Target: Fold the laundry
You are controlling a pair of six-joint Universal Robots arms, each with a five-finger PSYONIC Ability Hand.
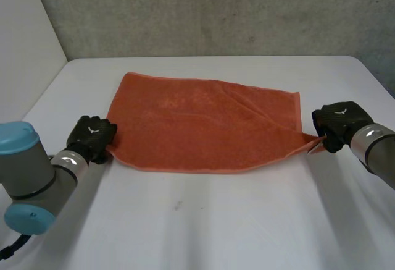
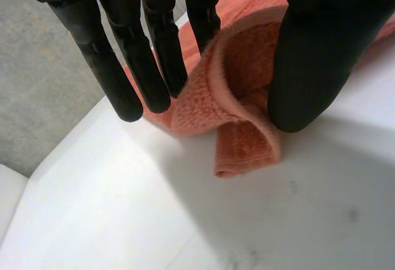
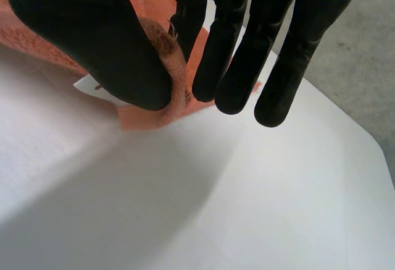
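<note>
Left arm (image 1: 31, 171) foreground, orange towel (image 1: 203, 125) spread on white table (image 1: 203, 220).
Left hand (image 1: 91, 135) pinches its 9 o'clock corner; right hand (image 1: 336, 122) pinches the 3 o'clock corner, seemingly beside a white tag (image 3: 92, 88).

right hand (image 3: 92, 47) pinches a corner of the orange towel (image 3: 145, 117) between thumb and one finger. the remaining fingers (image 3: 237, 66) hang straight just beside the corner. a white label (image 3: 92, 89) shows under the thumb. white table (image 3: 216, 208) lies beneath.
</note>
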